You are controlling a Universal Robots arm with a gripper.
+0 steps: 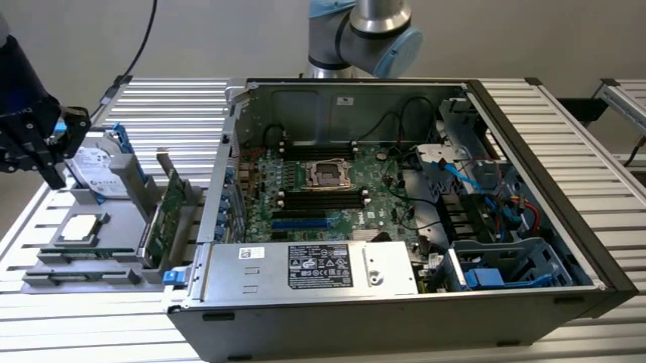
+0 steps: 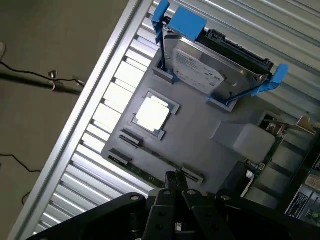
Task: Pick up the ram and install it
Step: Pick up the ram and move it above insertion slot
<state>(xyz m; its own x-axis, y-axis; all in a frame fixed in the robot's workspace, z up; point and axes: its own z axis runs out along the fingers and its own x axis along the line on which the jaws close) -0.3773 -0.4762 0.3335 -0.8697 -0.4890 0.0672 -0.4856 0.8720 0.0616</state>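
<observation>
Ram (image 1: 86,252): slim green strip, edge-up

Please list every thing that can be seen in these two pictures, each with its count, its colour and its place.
table: one, silver slats, under everything
computer case: one, dark grey, open, mid-table
motherboard: one, green, inside the case
power supply: one, silver, at the case's near edge
fixture: one, grey, at the exterior view's left of the case
hard drive: one, silver in a blue bracket, on the fixture
processor: one, silver, flat in the fixture
expansion card: one, green, upright on the fixture
ram: two, green, along the fixture's edge
robot arm: one, grey and light blue, behind the case
gripper: one, black, above the ram, jaws shut, empty
</observation>
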